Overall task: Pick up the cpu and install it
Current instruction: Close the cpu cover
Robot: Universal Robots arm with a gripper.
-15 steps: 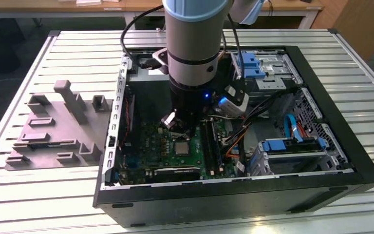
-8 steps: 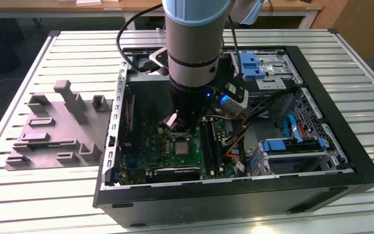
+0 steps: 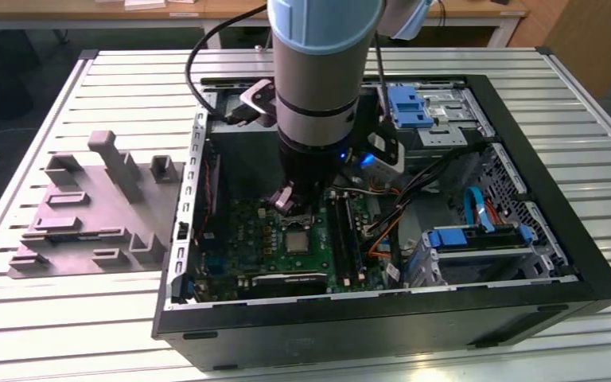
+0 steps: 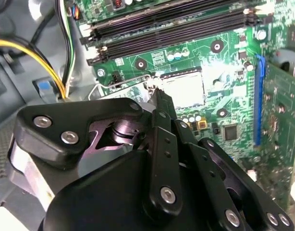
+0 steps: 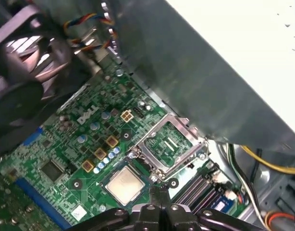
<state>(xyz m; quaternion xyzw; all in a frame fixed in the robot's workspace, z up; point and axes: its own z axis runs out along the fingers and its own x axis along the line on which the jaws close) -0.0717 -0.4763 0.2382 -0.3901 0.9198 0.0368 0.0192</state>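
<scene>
Tabletop (image 3: 93, 318): pale, slatted metal — ribs run across.
On it: open black computer case (image 3: 560, 263); grey fixture tray (image 3: 93, 211) — at exterior view's left.

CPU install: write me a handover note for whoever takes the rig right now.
Hand: shut, holding nothing, low over the board beside the socket.
Cpu: lying flat in its socket, free of the hand.
Frame: swung open beside the cpu, not over it.
Done: cpu picked and placed in the socket.
Left: frame is not closed on the cpu; whether the chip is fully seated cannot be told.
</scene>
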